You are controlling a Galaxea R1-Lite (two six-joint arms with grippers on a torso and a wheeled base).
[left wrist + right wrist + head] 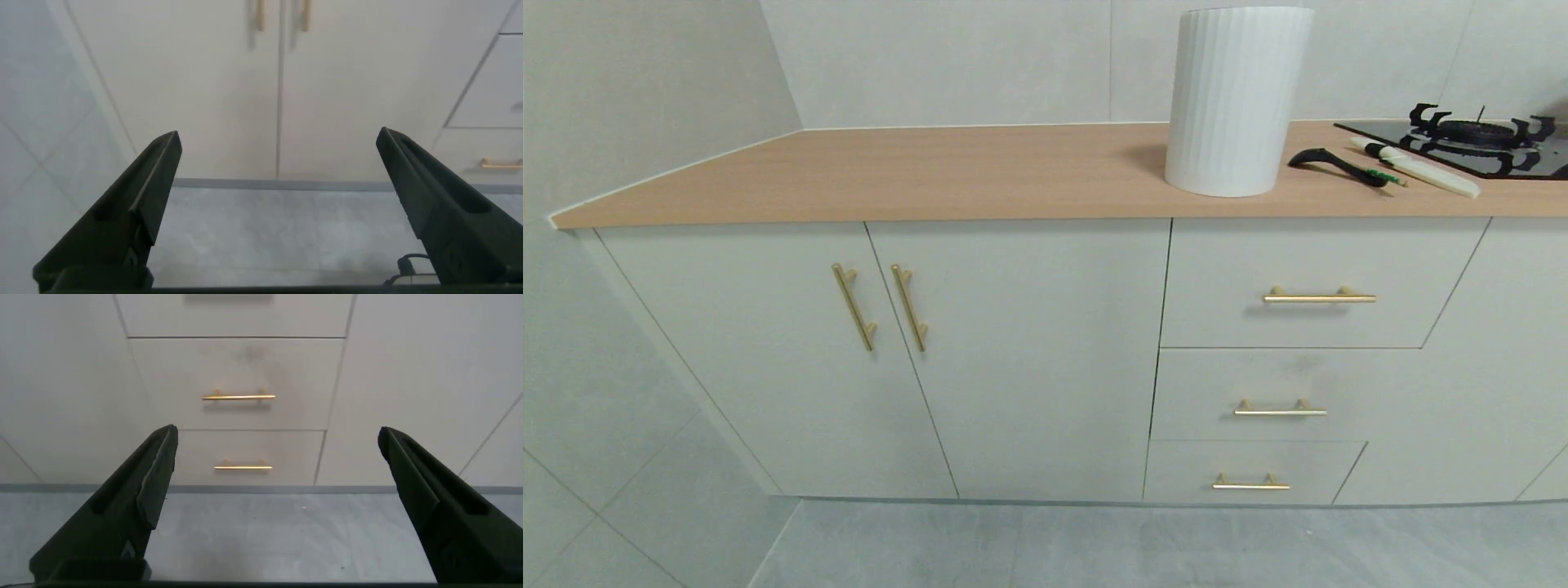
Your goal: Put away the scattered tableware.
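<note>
Head view: black utensil (1339,166) beside canister (1237,102)

The head camera looks forward and down, from some way back, at the tabletop (931,175) and cabinet (1029,367). Both wrist cameras sit low and nearer, facing the cabinet between spread jaws: left gripper (278,137) toward the doors (204,82), right gripper (278,432) toward the lower drawers (237,376), parts the head view shares

Straight ahead of the left gripper (278,137) stand two pale cabinet doors (343,90) with gold handles (260,15), and grey floor (278,233) lies beneath it. Ahead of the right gripper (276,433), stacked drawers (163,384) carry gold bar handles (239,397).
</note>
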